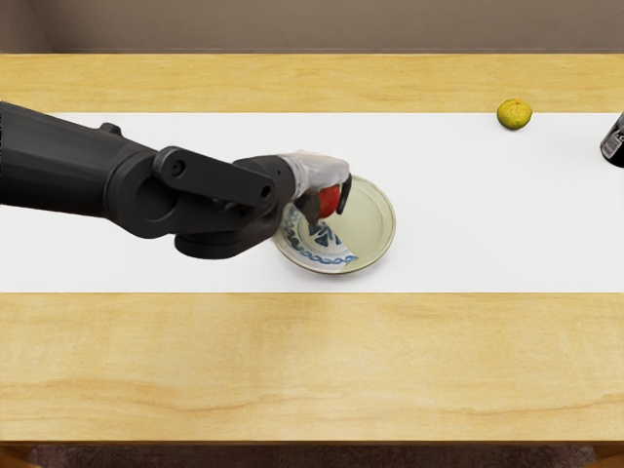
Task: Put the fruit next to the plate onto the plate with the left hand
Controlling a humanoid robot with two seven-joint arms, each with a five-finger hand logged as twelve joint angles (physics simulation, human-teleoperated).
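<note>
My left hand (322, 195) reaches in from the left and hovers over the left part of the plate (370, 229), a pale green dish with a blue pattern. Its fingers are curled around a red fruit (331, 200), of which only a small part shows between them. I cannot tell whether the fruit touches the plate. A yellow-green fruit (514, 114) lies far off at the upper right of the white cloth. A dark can with a printed label (614, 141) shows at the right edge.
A white runner (487, 214) crosses the wooden table (312, 370). Bare wood lies in front of and behind the runner.
</note>
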